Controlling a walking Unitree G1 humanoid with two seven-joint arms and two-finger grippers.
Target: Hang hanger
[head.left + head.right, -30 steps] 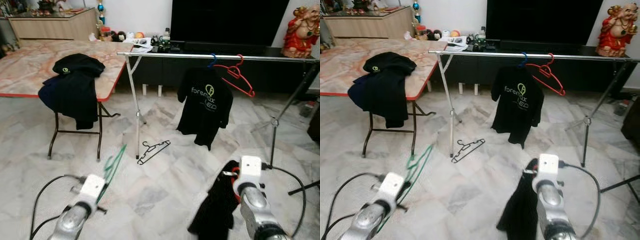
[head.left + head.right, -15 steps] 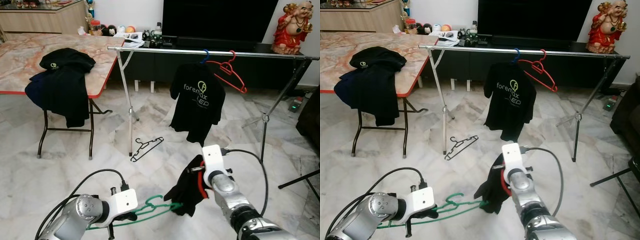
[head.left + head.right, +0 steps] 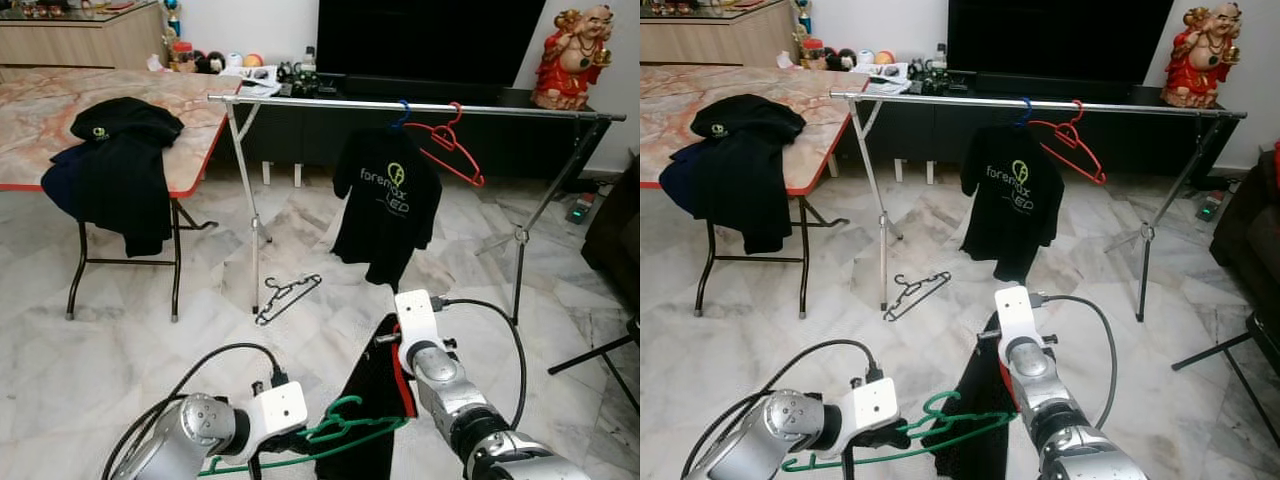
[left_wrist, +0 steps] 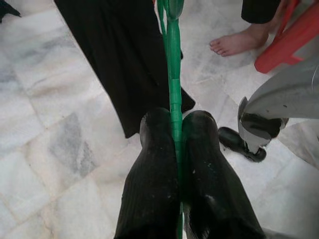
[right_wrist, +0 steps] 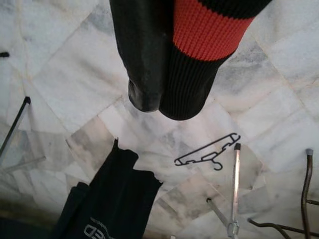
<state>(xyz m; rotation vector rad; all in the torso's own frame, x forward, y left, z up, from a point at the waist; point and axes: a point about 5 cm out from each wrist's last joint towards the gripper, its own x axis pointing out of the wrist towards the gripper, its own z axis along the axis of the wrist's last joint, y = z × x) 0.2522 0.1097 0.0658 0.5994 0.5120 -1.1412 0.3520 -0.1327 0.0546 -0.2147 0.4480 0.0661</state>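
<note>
The green hanger [image 3: 345,432] is held low in front of the robot, lying roughly level, one shoulder end pointing toward the black garment [image 3: 372,400] that hangs from the right gripper [image 5: 167,102]. The left gripper [image 4: 175,130] has both black fingers [image 4: 154,164] pressed together on the hanger's thin green bar, which runs straight out between them. The right gripper's fingers are closed on the black garment; a red ribbed band [image 5: 212,30] of the cloth lies over one finger. The garment drapes down toward the marble floor [image 3: 120,350], and the hanger's shoulder end sits against or just beside its cloth; which one cannot be determined.

Beyond the arms, a black hanger [image 3: 288,297] lies on the floor near the foot of a metal clothes rail [image 3: 330,103]. On the rail hang a black printed T-shirt [image 3: 387,212] on a blue hanger and, just beside it, a bare red hanger [image 3: 445,147], tilted. To the robot's left stands a folding table [image 3: 40,120] with dark clothing [image 3: 110,170] draped over its edge. A red figurine [image 3: 572,55] stands at far right. In the left wrist view a person's bare foot [image 4: 234,42] rests on the floor.
</note>
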